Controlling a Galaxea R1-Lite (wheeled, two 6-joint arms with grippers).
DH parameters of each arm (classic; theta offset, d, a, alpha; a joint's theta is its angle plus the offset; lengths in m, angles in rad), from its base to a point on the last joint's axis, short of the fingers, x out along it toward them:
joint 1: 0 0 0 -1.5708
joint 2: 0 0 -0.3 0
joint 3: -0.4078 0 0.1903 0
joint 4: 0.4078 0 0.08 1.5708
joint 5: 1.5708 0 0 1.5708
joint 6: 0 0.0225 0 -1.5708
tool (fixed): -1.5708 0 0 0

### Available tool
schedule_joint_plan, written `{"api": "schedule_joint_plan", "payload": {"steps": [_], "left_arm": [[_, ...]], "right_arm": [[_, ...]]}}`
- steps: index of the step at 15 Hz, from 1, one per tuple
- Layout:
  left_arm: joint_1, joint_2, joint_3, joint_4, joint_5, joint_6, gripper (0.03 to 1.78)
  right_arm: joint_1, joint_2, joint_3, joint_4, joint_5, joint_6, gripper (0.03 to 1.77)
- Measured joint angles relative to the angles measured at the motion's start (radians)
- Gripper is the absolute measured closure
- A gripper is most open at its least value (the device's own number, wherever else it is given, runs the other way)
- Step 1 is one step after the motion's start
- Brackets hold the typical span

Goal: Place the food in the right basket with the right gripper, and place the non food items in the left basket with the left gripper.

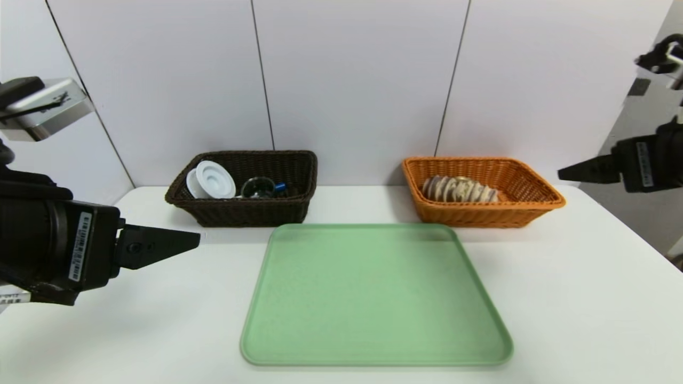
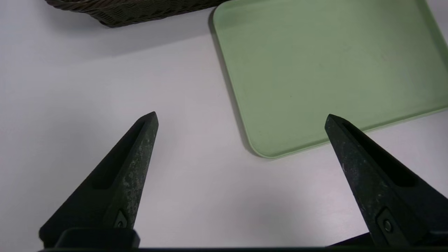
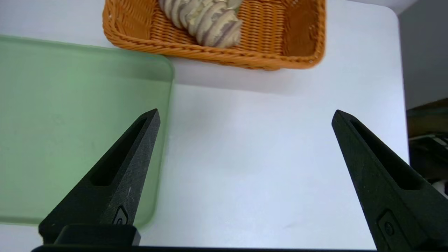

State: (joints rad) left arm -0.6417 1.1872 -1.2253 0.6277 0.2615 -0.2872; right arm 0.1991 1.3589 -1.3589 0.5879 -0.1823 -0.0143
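Observation:
The dark brown left basket (image 1: 299, 165) at the back left holds a white ring-shaped dispenser (image 1: 214, 179), a clear glass cup (image 1: 258, 188) and a marker's blue cap (image 1: 280, 187). A tan-and-purple striped bread roll (image 1: 459, 189) (image 3: 204, 19) lies in the orange right basket (image 1: 533, 205) (image 3: 301, 38). The can is hidden. My left gripper (image 1: 195, 240) (image 2: 241, 117) hangs open and empty above the table, left of the tray. My right gripper (image 1: 563, 173) (image 3: 245, 113) is also open and empty, raised at the right edge of the table beside the orange basket.
A pale green tray (image 1: 376, 298) (image 2: 315, 70) (image 3: 70, 122) with nothing on it lies in the middle of the white table (image 1: 587, 298), in front of both baskets. A white panelled wall stands right behind the baskets. The table's right edge drops off near the right arm.

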Motion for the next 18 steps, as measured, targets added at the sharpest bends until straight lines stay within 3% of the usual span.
{"api": "schedule_joint_plan", "payload": {"steps": [5,12,18], "left_arm": [[0.134,-0.134,0.14,-0.006,0.001,0.013,0.12],[0.359,-0.449,0.394,-0.003,0.002,0.147,0.12],[0.51,-0.749,0.584,0.038,0.006,0.29,0.12]], "right_arm": [[-0.004,-0.272,0.194,-0.003,-0.082,0.01,0.11],[-0.056,-0.628,0.474,-0.05,-0.079,-0.005,0.11],[-0.106,-0.835,0.564,-0.034,-0.066,-0.075,0.1]]}}
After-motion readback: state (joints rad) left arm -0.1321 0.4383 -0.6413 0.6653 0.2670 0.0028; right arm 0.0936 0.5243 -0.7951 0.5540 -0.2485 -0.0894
